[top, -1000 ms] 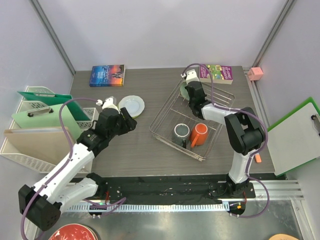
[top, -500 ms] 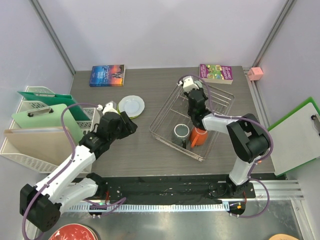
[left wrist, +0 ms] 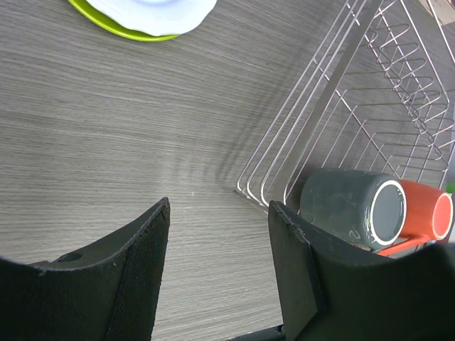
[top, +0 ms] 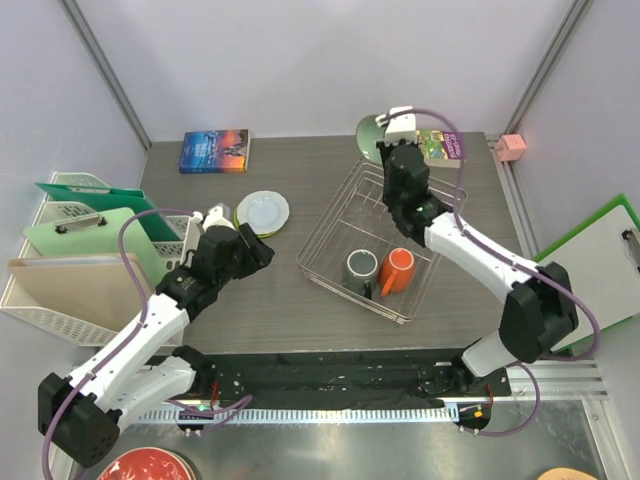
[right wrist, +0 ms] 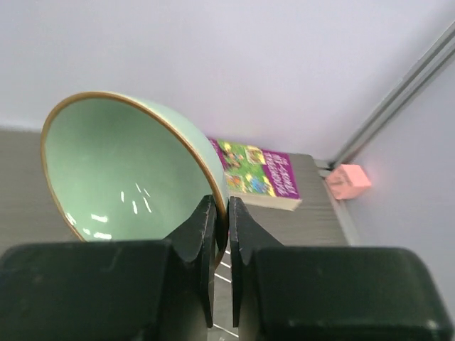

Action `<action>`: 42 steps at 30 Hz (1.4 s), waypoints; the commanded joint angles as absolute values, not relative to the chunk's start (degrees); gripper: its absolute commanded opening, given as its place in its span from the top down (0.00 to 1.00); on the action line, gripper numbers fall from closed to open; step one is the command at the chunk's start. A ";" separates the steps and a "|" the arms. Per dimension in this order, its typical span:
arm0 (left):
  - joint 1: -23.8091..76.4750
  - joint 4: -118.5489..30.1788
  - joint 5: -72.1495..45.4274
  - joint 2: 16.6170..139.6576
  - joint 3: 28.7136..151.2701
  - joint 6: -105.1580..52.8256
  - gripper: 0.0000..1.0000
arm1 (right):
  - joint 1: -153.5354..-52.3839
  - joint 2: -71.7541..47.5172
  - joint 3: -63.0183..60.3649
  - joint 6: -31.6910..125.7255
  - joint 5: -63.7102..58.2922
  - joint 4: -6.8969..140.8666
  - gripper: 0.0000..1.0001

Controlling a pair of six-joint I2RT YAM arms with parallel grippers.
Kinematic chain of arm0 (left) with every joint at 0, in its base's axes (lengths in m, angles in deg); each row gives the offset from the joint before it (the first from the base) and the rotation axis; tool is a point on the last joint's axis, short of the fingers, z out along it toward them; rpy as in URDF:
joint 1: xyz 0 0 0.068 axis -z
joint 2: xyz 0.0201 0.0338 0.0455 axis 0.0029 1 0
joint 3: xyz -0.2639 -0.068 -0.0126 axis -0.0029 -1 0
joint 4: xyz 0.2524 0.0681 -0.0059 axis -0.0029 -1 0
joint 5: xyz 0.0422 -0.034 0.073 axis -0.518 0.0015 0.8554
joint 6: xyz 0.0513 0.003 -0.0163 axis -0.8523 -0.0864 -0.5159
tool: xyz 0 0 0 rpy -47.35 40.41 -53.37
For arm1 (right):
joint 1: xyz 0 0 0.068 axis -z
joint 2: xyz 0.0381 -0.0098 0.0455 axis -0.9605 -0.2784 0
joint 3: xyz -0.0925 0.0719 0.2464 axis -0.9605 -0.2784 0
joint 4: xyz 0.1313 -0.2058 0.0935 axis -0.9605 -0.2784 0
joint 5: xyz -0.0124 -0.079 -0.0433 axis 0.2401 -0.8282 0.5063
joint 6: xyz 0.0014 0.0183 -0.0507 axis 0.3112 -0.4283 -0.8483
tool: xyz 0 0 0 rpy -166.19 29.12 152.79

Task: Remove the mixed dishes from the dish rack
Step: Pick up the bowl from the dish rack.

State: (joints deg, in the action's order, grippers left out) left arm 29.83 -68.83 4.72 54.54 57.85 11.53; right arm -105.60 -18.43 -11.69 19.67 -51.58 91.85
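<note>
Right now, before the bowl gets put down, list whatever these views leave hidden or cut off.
Mint bowl: top view, partly behind the right arm; wrist view, the right end effector covers its near rim.
Orange mug: left wrist view, cut by the right edge.
Lime-green plate: left wrist view, cropped by the top edge, under a white plate.
Red plate: top view, cut by the bottom edge.
</note>
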 commanded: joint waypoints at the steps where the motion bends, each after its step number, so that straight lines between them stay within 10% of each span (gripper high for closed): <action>1: 29.98 -66.59 5.80 53.53 58.69 12.18 0.42 | -105.65 -12.42 1.24 40.09 -47.29 70.93 0.99; 6: 29.98 -68.43 7.64 53.97 62.02 9.99 0.39 | -105.65 -17.51 16.01 61.54 -28.32 46.43 0.99; 10: 29.98 -71.68 9.30 53.71 68.52 7.52 0.16 | -105.82 -17.17 14.89 68.84 -12.50 41.12 0.99; 17: 29.89 -66.61 8.71 51.07 70.56 5.06 0.00 | -110.91 -13.48 6.99 72.46 -11.40 40.60 0.99; 28: 29.98 -62.55 1.76 58.80 69.68 7.96 0.01 | -120.41 -13.30 1.88 72.90 -14.48 40.33 0.99; 37: 29.98 -60.09 -3.86 59.42 67.48 7.08 0.37 | -121.03 -12.34 0.82 72.81 -15.36 41.30 0.99; 42: 29.98 -60.09 -7.12 59.42 66.69 7.08 0.36 | -121.03 -12.69 1.35 72.63 -14.83 41.39 0.99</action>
State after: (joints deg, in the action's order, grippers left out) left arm 29.83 -63.13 -2.68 59.59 67.43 8.01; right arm -120.88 -16.77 -0.06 71.21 -15.17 35.90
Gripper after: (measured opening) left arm 0.630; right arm 0.126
